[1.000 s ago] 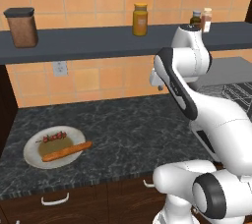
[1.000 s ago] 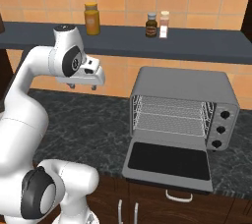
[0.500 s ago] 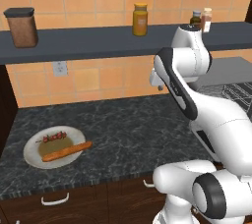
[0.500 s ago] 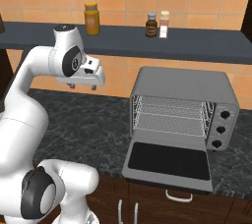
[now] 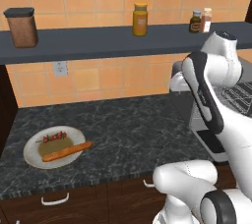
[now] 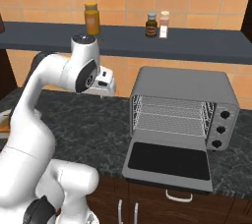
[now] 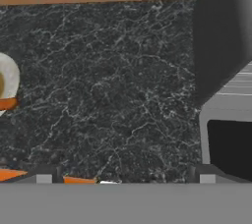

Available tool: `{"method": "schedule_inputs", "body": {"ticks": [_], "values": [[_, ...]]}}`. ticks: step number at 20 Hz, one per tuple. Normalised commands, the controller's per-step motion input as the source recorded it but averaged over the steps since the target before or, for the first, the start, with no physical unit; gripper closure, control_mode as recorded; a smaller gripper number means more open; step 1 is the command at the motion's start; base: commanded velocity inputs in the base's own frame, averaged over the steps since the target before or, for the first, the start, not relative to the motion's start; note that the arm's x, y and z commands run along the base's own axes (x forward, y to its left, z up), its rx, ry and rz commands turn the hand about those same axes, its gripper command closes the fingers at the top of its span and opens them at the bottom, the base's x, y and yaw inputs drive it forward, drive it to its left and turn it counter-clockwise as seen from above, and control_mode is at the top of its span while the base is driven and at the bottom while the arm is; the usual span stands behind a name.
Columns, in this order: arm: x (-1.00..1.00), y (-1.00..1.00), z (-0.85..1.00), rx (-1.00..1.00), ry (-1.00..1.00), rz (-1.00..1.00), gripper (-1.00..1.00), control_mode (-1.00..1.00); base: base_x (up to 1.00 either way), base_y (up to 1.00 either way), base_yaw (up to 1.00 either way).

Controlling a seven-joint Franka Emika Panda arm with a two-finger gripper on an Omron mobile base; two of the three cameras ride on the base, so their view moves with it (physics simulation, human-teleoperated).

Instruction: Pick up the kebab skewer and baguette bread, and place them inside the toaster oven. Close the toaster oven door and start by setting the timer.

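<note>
Gripper point(image 7: 125, 178) spread wide, empty, above bare counter point(image 7: 108, 85). Kebab skewer point(image 5: 53, 136) and baguette bread point(image 5: 66, 152) on plate point(image 5: 34, 158) lower left. Toaster oven point(image 6: 183, 115) center-right, toaster oven door point(image 6: 167, 163) folded down.

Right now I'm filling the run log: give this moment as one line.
stage: pre-pick | tool: open, empty | kebab skewer, baguette bread: on plate | toaster oven door: open
</note>
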Motion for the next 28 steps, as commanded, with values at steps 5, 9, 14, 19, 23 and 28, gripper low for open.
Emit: {"method": "schedule_inputs", "body": {"ticks": [5,9,14,19,23,28], "values": [[-0.85,-0.88,-0.05,0.21,-0.35,0.23,-1.00,-1.00,0.00,0.00,0.00],[-0.52,-0.88,-0.42,0.20,-0.27,0.06,-1.00,-1.00,0.00,0.00,0.00],[-0.23,-0.87,-0.25,0.15,-0.29,0.00,-1.00,-1.00,0.00,0.00,0.00],[0.01,-0.62,-0.39,0.05,-0.21,0.00,-1.00,-1.00,0.00,0.00,0.00],[0.24,-0.18,-0.24,-0.01,-0.12,0.03,-1.00,-1.00,0.00,0.00,0.00],[0.56,-0.05,-0.05,0.00,-0.10,0.07,-1.00,-1.00,0.00,0.00,0.00]]}}
